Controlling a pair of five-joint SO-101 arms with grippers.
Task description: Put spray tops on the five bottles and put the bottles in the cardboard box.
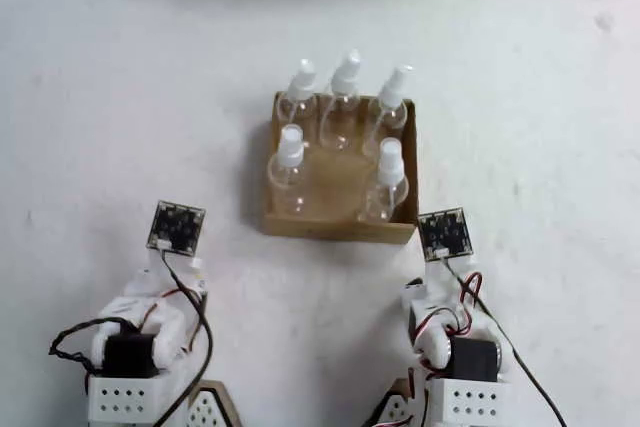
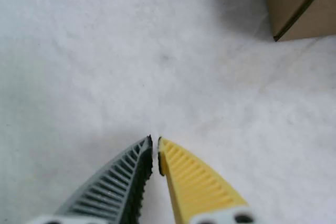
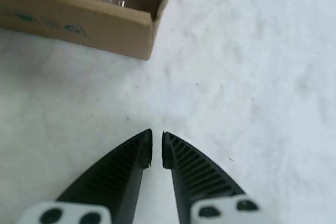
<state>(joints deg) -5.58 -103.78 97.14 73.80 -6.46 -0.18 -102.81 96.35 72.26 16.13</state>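
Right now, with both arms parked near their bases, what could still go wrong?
The right claw sits close to a corner of the cardboard box; a careless forward swing could shove it.
The five bottles stand tall above the low box walls, so a knock might tip them.
I cannot tell from above whether every spray top is fully seated.

Looks like a robotics lab bench: a white-covered counter (image 1: pixel 110 87) carries the left arm (image 1: pixel 140 332) at lower left and the right arm (image 1: pixel 455 347) at lower right (bare servos (image 1: pixel 128 355), loose wires (image 1: pixel 207 342), exposed camera boards (image 1: pixel 177 225)).
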